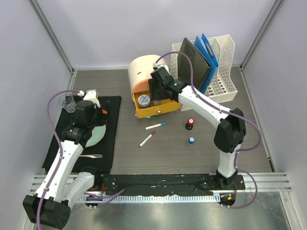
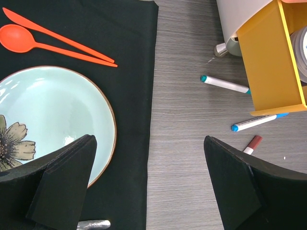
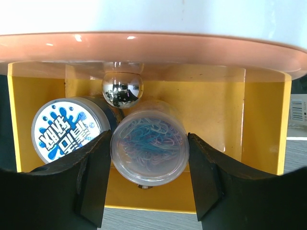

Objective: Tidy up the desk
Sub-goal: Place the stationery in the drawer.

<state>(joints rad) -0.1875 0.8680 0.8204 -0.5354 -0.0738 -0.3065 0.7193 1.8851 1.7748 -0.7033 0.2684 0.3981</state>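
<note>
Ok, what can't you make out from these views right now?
- Base of the clip jar, right wrist view: hidden by the jar's own lid and the right claw; top view: the right arm covers it.
- Red-capped bottle and blue-capped bottle, top view: labels too small to read.
- Plate, left wrist view: cut off at the left edge, partly behind the left claw.

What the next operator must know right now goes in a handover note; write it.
Left gripper: open, empty, hovering over the edge of the black mat, beside the plate.
Right gripper: reaching into the yellow drawer, fingers closed on the clear tub of paper clips; a blue-labelled tub sits beside it.
Done: both tubs are in the drawer.
Left, probably: release the tub, then clear the three markers and two small bottles lying loose on the desk.
</note>
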